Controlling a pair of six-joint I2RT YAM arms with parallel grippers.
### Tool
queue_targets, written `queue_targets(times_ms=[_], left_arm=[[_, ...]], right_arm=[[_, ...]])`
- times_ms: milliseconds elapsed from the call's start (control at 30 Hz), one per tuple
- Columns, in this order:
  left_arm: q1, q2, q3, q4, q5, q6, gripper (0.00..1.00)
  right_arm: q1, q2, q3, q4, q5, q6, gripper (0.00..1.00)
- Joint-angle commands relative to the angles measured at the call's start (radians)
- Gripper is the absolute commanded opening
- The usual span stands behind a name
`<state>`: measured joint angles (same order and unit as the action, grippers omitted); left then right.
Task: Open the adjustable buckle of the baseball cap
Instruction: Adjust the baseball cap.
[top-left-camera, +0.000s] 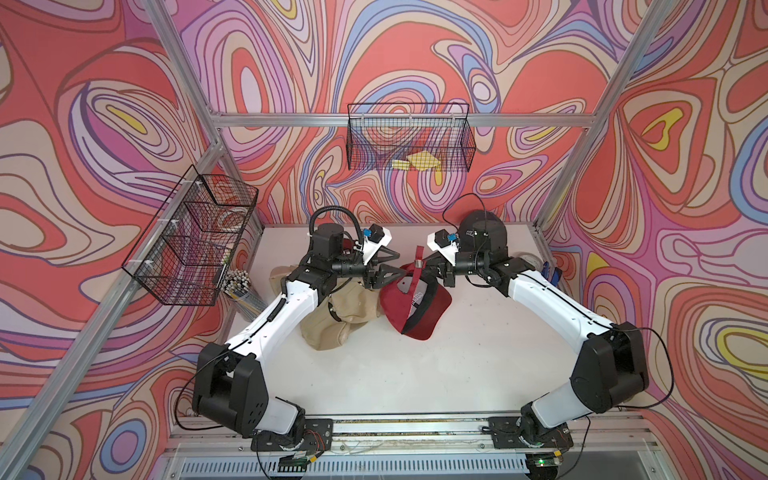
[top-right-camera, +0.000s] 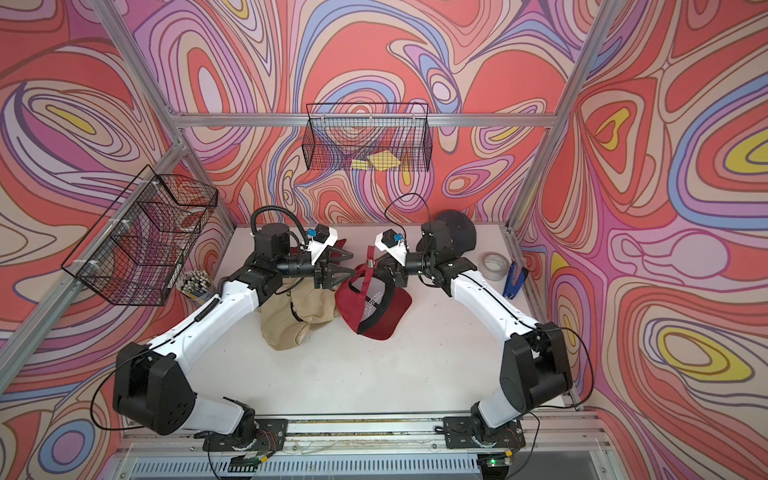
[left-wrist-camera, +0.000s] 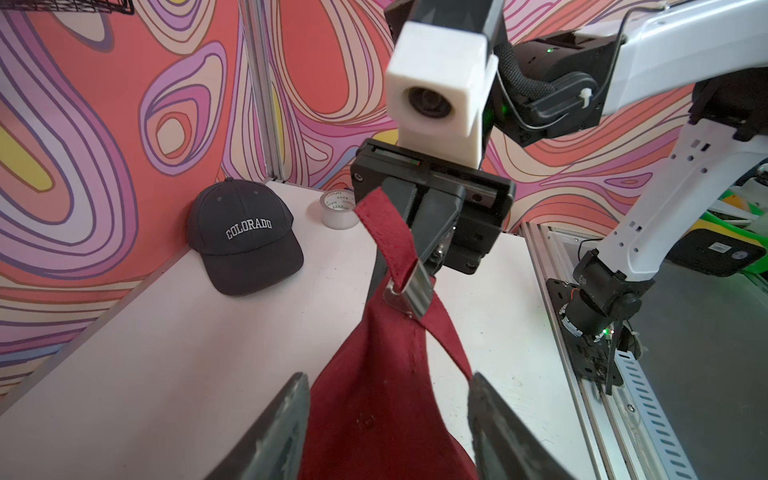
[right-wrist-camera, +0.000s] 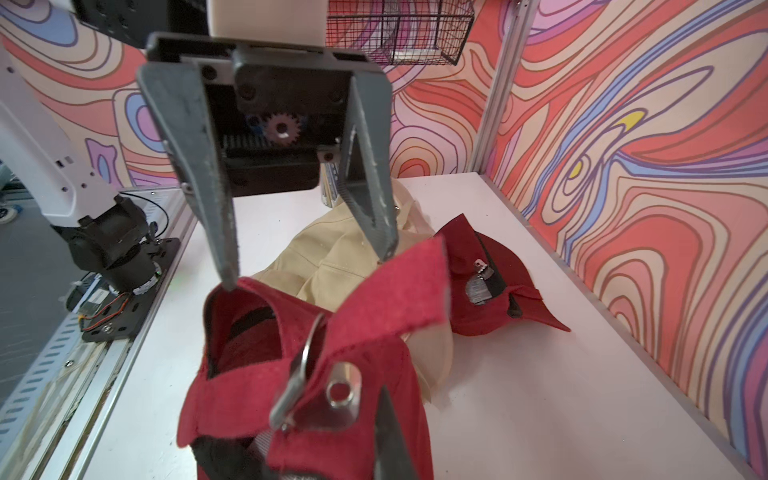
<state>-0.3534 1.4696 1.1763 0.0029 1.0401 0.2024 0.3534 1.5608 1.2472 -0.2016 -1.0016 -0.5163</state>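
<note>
Right hand (left-wrist-camera: 430, 249) closed tight on red cap (top-left-camera: 415, 307) strap (left-wrist-camera: 386, 232) beside metal buckle (left-wrist-camera: 409, 291). Left hand (right-wrist-camera: 307, 268) fingers apart, flanking cap fabric.

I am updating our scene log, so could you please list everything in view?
held red cap: one, red, mid-table
buckle: one, silver, on its strap
second red cap: one, red, behind left arm
beige caps: count unclear, beige, under left arm
dark cap: one, dark grey, at back, behind right arm
tape roll: one, pale, right edge of table
blue tool: one, blue, beside the tape roll
wire baskets: two, black, hung at back and left
yellow pieces: count unclear, yellow, back basket
cup of sticks: one, pale, below left basket
left gripper: one, black, open, fingers flanking held red cap
right gripper: one, black, shut on held red cap near buckle
</note>
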Motion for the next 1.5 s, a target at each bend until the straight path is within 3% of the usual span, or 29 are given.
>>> queue_targets(times_ms=[0, 200, 500, 1033, 1467], left_arm=[[0.004, 0.017, 0.009, 0.008, 0.061, 0.016, 0.62], [-0.001, 0.036, 0.003, 0.038, 0.07, -0.009, 0.6], [-0.024, 0.051, 0.022, -0.033, 0.042, 0.05, 0.52], [-0.05, 0.051, 0.006, 0.031, 0.082, -0.009, 0.52], [-0.062, 0.063, 0.028, -0.032, 0.055, 0.035, 0.3]], right_arm=[[-0.003, 0.022, 0.025, -0.029, -0.095, -0.054, 0.0], [-0.004, 0.023, 0.007, 0.016, -0.149, -0.029, 0.0], [-0.003, 0.019, -0.026, 0.088, -0.207, 0.026, 0.0], [0.009, 0.018, -0.061, 0.153, -0.153, 0.093, 0.0], [0.024, 0.017, -0.074, 0.183, -0.17, 0.116, 0.0]])
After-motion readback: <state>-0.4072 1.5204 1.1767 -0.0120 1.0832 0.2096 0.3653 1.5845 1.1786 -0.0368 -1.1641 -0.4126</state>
